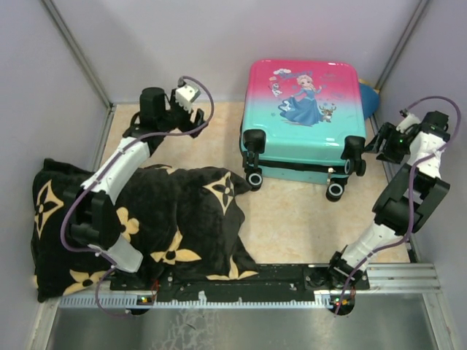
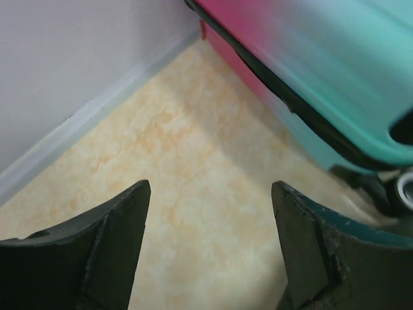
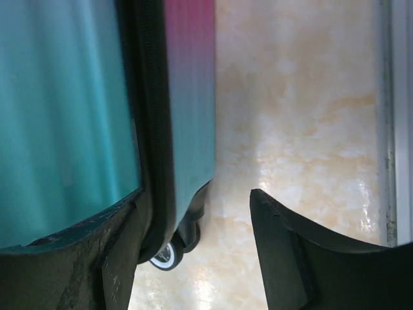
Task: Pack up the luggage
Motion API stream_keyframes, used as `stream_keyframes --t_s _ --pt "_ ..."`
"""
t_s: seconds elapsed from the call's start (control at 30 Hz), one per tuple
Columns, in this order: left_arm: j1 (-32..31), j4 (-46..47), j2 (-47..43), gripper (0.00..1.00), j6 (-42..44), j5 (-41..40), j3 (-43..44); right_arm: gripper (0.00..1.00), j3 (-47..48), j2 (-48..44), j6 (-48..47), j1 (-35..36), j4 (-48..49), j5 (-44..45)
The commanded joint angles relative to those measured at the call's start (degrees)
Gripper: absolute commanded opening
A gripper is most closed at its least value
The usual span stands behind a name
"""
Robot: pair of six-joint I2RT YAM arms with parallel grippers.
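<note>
Blanket: one, back from the left tool toward its base, on the desk; the left arm crosses it and hides part of it.
Left tool: released, jaws wide, nothing between them; only bare desk under the gap in its wrist view.
Luggage: one, shut, lying flat, print up, ahead of the left tool and apart from it. It is blurred and cut off in the left wrist view.
Wheels: four in the top view, one in each wrist view, cut off in the left one.
Blue thing: beyond the luggage, mostly hidden, too little shows to name it.
Right tool: released, jaws spread, just beside the luggage's side. In its own view the shell runs along one finger; contact cannot be told.
</note>
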Motion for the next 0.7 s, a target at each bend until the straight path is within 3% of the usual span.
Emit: stream_keyframes --t_s 0.0,0.13,0.3,0.4,0.53,0.6,0.67 --pt "0.8 -31.0 -5.7 0.83 21.7 21.8 7.2 0.64 0.8 -1.7 1.2 0.8 4.0 0.5" --pt "-1.6 -57.2 -8.0 0.85 42.6 29.5 10.7 0.64 2.6 0.8 -0.1 0.8 2.6 1.4" --pt "-11.9 -77.7 -10.8 0.84 63.1 30.1 6.7 0.65 3.8 2.5 -0.7 0.8 1.2 1.8" --pt "-18.4 -73.8 -12.1 0.84 66.9 26.8 0.2 0.65 3.8 3.1 -1.6 0.8 0.0 2.1" --pt "-25.0 -62.5 -11.2 0.80 60.3 15.3 -7.5 0.65 3.4 2.8 -2.7 0.8 -1.2 2.4" --pt "-24.8 -54.6 -9.6 0.79 52.2 4.6 -9.9 0.65 3.2 2.5 -3.2 0.8 -1.5 2.4" --pt "-19.7 -50.3 -6.6 0.77 49.9 -4.2 -10.6 0.65 2.6 2.1 -3.3 0.8 -1.2 2.6"
